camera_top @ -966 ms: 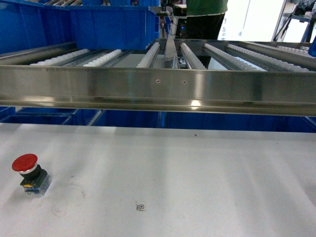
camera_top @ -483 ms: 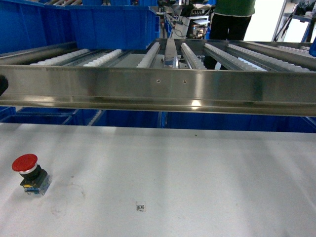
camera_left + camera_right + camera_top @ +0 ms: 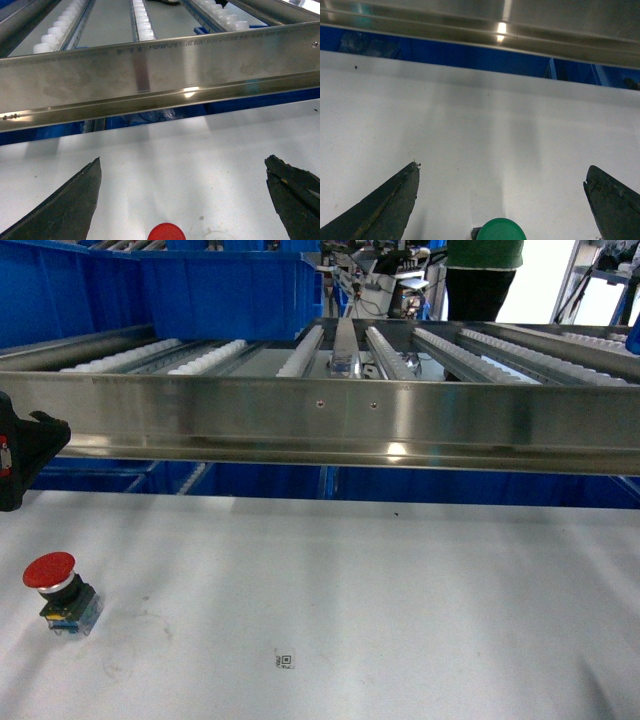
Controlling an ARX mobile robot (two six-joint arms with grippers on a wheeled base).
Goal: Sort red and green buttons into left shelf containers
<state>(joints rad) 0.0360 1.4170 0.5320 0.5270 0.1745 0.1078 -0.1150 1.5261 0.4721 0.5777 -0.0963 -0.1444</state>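
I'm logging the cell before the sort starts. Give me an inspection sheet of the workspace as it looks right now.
Surface: white tabletop, faint scuffs, a small printed code marker.
Job's things: red button upright at the left of the table; green button, only its cap seen, between the right fingers; large blue bins on the upper left shelf.
Clutter: nothing seen.
Grippers: left gripper open, above the red button; right gripper open, holding nothing.
Cables: nothing seen on the table.
Surroundings: steel roller rack across the front, smaller blue bins beneath it, a person in green behind.
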